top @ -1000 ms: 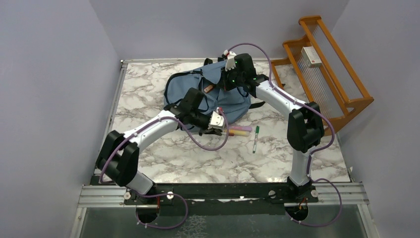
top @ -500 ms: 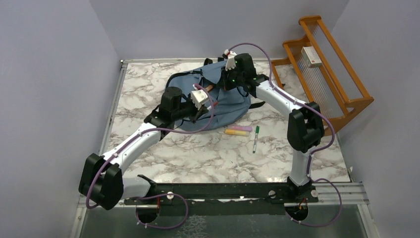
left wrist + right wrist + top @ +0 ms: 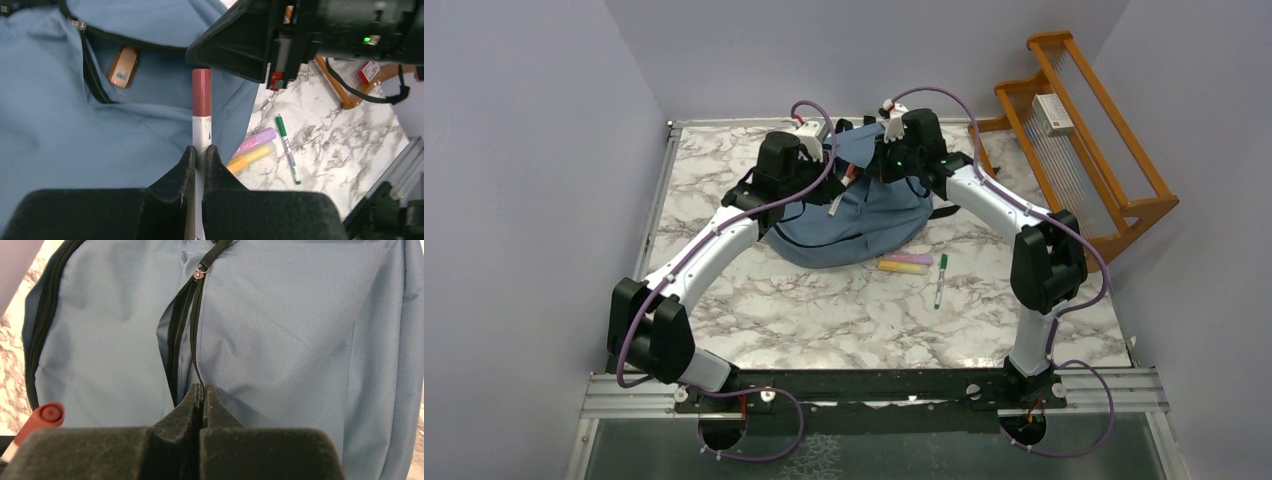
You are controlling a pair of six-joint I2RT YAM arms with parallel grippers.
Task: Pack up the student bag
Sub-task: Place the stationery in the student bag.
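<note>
We see the student bag (image 3: 864,225) lying flat on the far middle of the marble table (image 3: 824,320), with both wrists gathered over its far end.

The left gripper (image 3: 201,152) comes in from the left. Its jaws are closed narrowly on a red-capped marker (image 3: 201,95): the white barrel sits between the pads and the red cap points out over the blue fabric. In the left wrist view the cap lies just beside the bag's dark zipper line, and a small brown block with a white label shows in the open gap there.

The right gripper (image 3: 200,392) reaches in from the right. Its jaws are pressed almost together, pinching the edge of the fabric beside the zipper. In the right wrist view the zipper is parted above the fingertips, and a metal zipper pull (image 3: 200,272) hangs at the top of the gap. The marker's red cap appears at the lower left of that view.

On the table just near the bag's near-right edge lie a purple highlighter (image 3: 912,258) and a yellow highlighter (image 3: 894,267), side by side. A green pen (image 3: 940,280) lies just to their right. A wooden rack (image 3: 1089,130) stands at the far right.
</note>
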